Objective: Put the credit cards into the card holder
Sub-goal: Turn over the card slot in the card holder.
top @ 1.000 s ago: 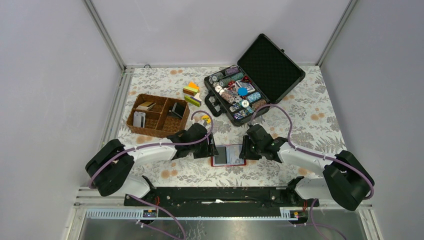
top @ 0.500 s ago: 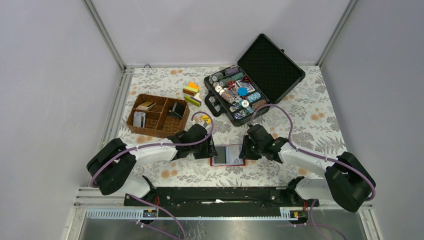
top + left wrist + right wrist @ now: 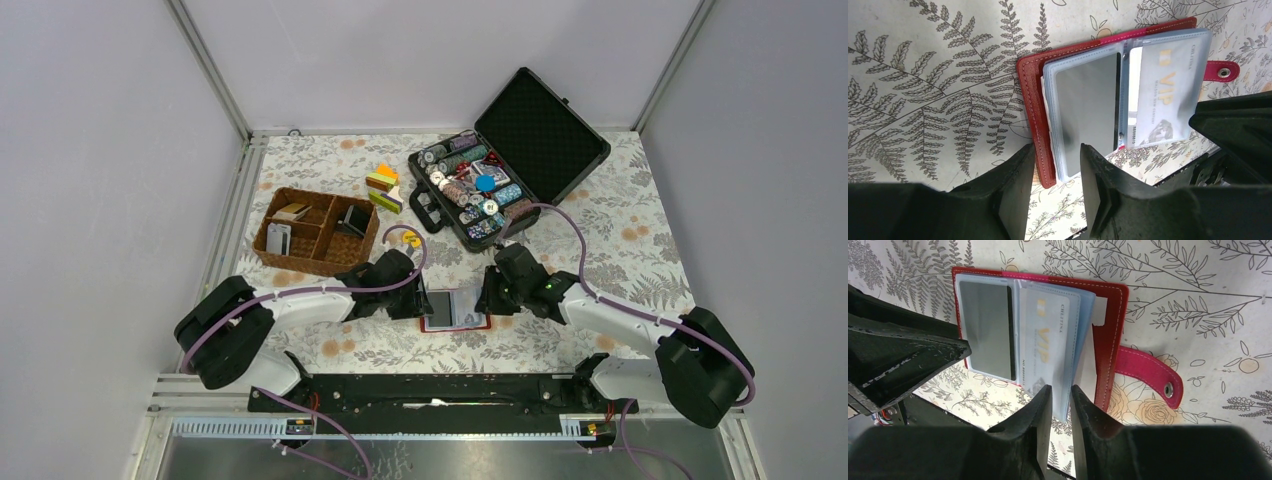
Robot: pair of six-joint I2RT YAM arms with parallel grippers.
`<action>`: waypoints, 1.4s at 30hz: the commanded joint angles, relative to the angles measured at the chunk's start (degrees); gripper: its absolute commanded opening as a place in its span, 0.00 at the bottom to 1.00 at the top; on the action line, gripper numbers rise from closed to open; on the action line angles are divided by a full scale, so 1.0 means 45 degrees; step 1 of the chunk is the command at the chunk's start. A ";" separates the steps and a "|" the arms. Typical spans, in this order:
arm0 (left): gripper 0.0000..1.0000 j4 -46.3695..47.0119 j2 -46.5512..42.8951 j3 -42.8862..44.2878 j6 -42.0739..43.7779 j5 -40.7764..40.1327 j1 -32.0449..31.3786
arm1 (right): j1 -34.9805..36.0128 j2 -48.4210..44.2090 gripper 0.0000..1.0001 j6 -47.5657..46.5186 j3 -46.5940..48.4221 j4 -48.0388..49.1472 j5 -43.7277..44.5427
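Observation:
The red card holder lies open between my grippers. Its clear pockets hold a dark grey card and a whitish VIP card; both also show in the right wrist view, the grey card and the VIP card. My left gripper is open, its jaws straddling the holder's left corner. My right gripper is slightly open around the lifted clear pocket leaves. Other cards lie in the wicker basket: whitish, tan, dark.
The brown wicker basket stands at the left. An open black case of poker chips is at the back right. Coloured blocks lie between them. The holder's snap strap sticks out to the right.
My right gripper has shifted a little left over the holder's right half, with the pocket leaves in it. The left gripper has barely moved.

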 commanded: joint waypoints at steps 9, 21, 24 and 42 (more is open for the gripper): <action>0.38 0.1070 0.0080 -0.0059 -0.0140 0.0456 0.0019 | 0.0131 -0.0146 0.21 -0.0395 0.0668 0.0520 -0.0841; 0.36 0.1147 0.0068 -0.0049 -0.0191 0.0531 0.0019 | 0.1274 0.1026 0.33 -0.0433 0.1467 0.0903 -0.0517; 0.37 0.1149 -0.0039 -0.0070 -0.0181 0.0458 0.0033 | 0.1505 0.1295 0.35 -0.0382 0.1610 0.0912 -0.0321; 0.41 0.1292 -0.0745 -0.0344 -0.0246 0.0141 0.0038 | 0.1633 0.1213 0.73 -0.0249 0.1662 0.1422 -0.0377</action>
